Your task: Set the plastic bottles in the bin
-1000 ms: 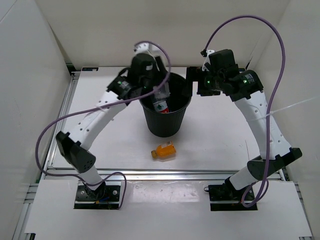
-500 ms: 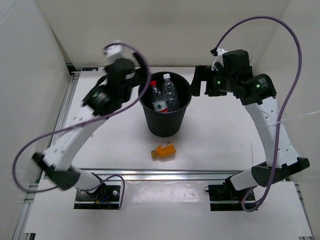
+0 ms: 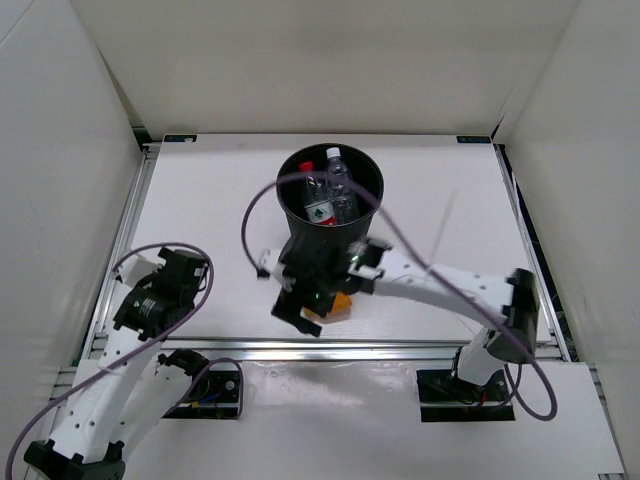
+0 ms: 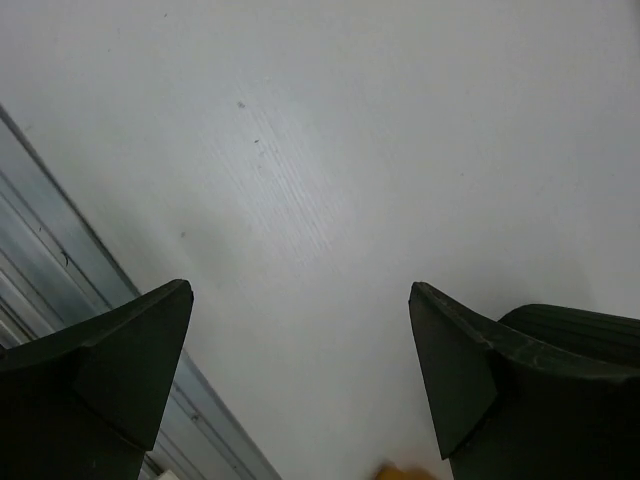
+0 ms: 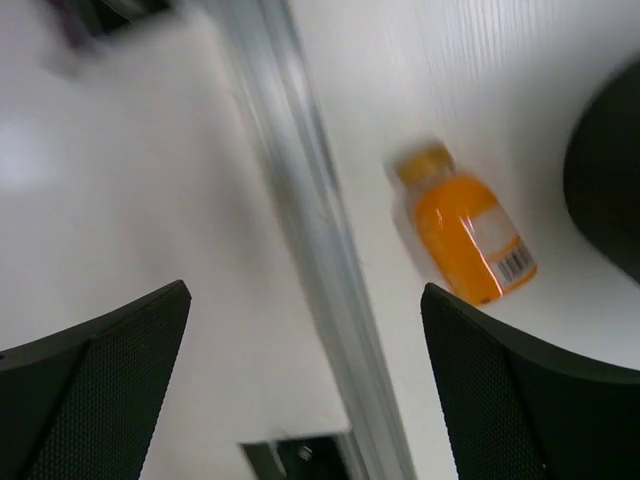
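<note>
The black bin (image 3: 372,205) stands mid-table with several clear bottles (image 3: 330,185) upright inside; a red cap and a white cap show. The orange bottle (image 3: 340,303) lies on its side on the table just in front of the bin, partly covered from above by my right wrist. My right gripper (image 3: 300,312) hangs open over the table's front rail, just beside that bottle. The right wrist view shows the orange bottle (image 5: 465,235) beyond the right fingertip, outside the open right gripper (image 5: 305,290). My left gripper (image 3: 185,272) is open and empty at the near left, and the left gripper (image 4: 300,287) faces bare table.
A metal rail (image 3: 330,345) runs along the table's front edge, directly beneath my right gripper. White walls enclose the table on three sides. The bin's dark side (image 5: 610,180) fills the right edge of the right wrist view.
My left gripper opened over the bin, left a bottle inside and pulled back to the near left. My right arm swung from the back right down to the orange bottle.
</note>
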Controlling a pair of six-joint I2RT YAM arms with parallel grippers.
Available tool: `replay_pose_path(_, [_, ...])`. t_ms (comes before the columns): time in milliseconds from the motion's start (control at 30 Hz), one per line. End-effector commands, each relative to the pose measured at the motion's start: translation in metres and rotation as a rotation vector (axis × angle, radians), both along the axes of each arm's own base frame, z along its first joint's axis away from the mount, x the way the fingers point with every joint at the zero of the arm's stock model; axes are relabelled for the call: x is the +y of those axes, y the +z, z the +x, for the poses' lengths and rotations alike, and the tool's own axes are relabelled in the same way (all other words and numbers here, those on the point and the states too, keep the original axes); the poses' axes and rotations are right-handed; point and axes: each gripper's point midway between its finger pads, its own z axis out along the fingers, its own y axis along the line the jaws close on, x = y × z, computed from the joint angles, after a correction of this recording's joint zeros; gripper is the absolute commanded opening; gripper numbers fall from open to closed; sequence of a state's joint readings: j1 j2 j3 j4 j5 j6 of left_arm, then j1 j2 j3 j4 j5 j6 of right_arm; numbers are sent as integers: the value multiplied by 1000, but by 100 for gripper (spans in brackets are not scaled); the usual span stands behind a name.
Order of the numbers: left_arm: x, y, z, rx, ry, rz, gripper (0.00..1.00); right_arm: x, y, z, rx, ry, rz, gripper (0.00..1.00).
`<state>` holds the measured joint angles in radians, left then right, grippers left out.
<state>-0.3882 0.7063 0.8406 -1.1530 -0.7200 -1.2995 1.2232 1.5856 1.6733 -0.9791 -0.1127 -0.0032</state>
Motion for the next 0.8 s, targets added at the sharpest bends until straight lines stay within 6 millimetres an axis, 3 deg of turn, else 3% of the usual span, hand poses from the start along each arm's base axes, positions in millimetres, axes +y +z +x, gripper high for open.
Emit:
replay_pose_path(0, [-2,-17,-19,-6,94,-132,100,-41,-68,30,-313,-10,-318,100])
replay_pose_path(33, [-3,-23,-23,4,104,-155,100,-55,-94,34,-332,-15,-406,99])
replay_pose_path(167, [-9,-64,-53,164,121,-202,100,-53,-125,49,-399,-12,-490,96])
replay_pose_path(333, [-11,-68,-60,168,86,-211,100,-40,-146,77,-547,-5,-507,93])
replay_pose_path(367, [-13,-67,-60,161,79,-227,100,-29,-149,80,-566,-9,-460,93])
replay_pose_path(667, [-19,-66,-66,180,45,-254,100,-40,-209,69,-466,89,-470,93])
replay_pose_path(700, [-19,-65,-66,172,43,-258,100,-39,-210,65,-445,83,-460,91])
replay_pose_path(767, [-16,-64,-67,163,55,-257,100,-39,-217,52,-351,98,-442,77])
